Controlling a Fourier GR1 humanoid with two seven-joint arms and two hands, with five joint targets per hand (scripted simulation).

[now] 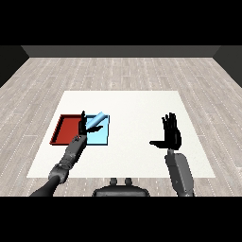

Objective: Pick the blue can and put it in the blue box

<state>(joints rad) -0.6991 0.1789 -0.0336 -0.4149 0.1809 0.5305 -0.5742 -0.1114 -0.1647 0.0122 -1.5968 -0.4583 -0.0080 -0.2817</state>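
Here we are, with our left hand (83, 125) up over the seam between the two trays, fingers straight and thumb out beside the blue can (96, 120). The can lies tilted beside our open hand, its far end angled up and away over the light blue tray (101, 138). It shows over the tray, though we cannot tell how high.

Now the risk, as we judge it: that tilt. As it is, the can may roll and come to rest against the tray wall or over it. And our hand is right beside the red tray (64, 128), which touches the blue one, so a release too far left could drop the can in the wrong box.

Elsewhere, our right hand (171, 134) hangs well apart over the white table (142, 108), fingers spread straight, thumb out, holding nothing. Nothing else stands between the can and the tray.
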